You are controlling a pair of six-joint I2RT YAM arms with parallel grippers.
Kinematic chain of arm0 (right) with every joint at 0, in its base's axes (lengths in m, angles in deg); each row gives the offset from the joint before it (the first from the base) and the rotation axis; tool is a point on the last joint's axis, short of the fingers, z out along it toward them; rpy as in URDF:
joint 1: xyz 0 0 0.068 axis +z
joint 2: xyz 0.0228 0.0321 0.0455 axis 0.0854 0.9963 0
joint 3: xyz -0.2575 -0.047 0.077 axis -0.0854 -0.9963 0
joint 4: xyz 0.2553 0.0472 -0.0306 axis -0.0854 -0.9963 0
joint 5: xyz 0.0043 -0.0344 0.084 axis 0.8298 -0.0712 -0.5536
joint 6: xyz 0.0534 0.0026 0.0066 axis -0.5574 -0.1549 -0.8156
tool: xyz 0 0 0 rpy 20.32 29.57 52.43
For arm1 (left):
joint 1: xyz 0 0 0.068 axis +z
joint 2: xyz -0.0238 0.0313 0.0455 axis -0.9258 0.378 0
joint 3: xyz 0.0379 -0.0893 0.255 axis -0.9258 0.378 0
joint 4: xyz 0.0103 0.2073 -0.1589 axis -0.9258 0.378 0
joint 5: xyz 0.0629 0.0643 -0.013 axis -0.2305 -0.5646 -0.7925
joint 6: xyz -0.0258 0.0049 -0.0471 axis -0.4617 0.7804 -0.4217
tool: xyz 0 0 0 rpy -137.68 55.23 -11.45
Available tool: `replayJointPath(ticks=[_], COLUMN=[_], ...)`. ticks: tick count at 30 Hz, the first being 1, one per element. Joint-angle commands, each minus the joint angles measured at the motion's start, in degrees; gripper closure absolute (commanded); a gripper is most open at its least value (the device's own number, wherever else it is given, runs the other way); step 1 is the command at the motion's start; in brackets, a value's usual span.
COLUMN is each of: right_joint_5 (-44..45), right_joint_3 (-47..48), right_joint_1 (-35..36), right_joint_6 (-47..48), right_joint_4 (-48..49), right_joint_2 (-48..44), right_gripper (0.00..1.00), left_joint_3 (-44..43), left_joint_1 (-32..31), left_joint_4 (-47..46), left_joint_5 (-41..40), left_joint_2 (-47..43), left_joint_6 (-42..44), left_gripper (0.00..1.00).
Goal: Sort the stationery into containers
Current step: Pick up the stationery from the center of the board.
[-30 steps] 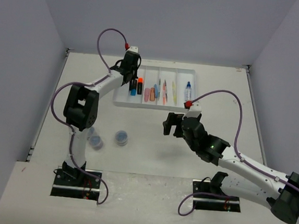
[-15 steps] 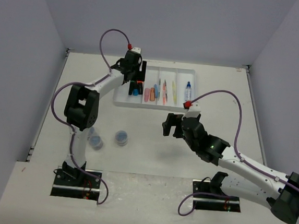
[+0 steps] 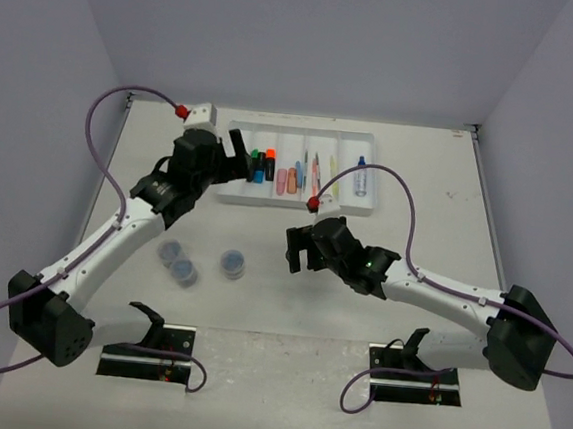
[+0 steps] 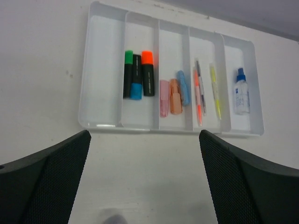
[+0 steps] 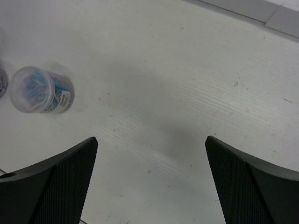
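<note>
The white tray (image 3: 293,205) lies at the back of the table. In the left wrist view its leftmost compartment (image 4: 103,70) is bare. Three black-bodied highlighters (image 4: 136,74) lie in the second, and pink, orange and blue highlighters (image 4: 174,93) in the third. Thin pens (image 4: 200,91) fill the fourth, and a blue-capped bottle (image 4: 241,91) the fifth. My left gripper (image 3: 237,160) (image 4: 145,136) hangs open by the tray's near left corner, holding nothing. Three clear tubs (image 3: 185,270) (image 3: 233,263) (image 5: 41,89) stand on the table. My right gripper (image 3: 295,251) (image 5: 152,140) is open, to the right of them.
Grey walls close in the table on the left, back and right. Purple cables (image 3: 408,200) loop above both arms. The two arm bases (image 3: 149,348) sit at the near edge.
My left gripper opened, left a black-bodied highlighter in the second compartment, and drew back toward the tray's near left corner. My right gripper shifted left and nearer, toward the tubs.
</note>
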Motion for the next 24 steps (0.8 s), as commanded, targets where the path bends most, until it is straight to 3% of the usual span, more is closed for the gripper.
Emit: replayJointPath(ticks=[1, 5, 11, 16, 21, 24], right_joint_5=[6.4, 11.1, 11.6, 11.1, 10.8, 10.5], right_joint_3=[2.9, 1.2, -1.7, -1.8, -1.5, -1.0], right_joint_1=[0.1, -0.6, -2.2, -2.6, -2.6, -2.6], right_joint_6=[-1.0, -2.6, -3.2, -2.8, -2.8, -2.8], right_joint_4=[-2.7, -5.8, -6.0, -6.0, -6.0, -6.0], right_joint_2=[-3.2, -7.5, -12.9, -12.5, -10.6, -9.6], right_gripper=[0.01, 0.01, 0.01, 0.01, 0.01, 0.01], left_joint_3=[6.0, 12.6, 21.3, 23.0, 22.3, 23.0], left_joint_1=[-11.3, -15.9, -16.7, -16.7, -16.8, -16.8], left_joint_4=[10.8, 19.8, 16.7, 9.9, 8.4, 8.7], left_joint_5=[-8.8, -9.6, -7.0, -0.6, 1.8, 1.9], left_joint_2=[-0.3, -1.6, -4.7, -0.2, 1.8, 1.3], left_joint_6=[-9.3, -14.6, -14.0, -8.8, -8.0, -7.3], left_gripper=[0.0, 0.0, 0.0, 0.01, 0.09, 0.24])
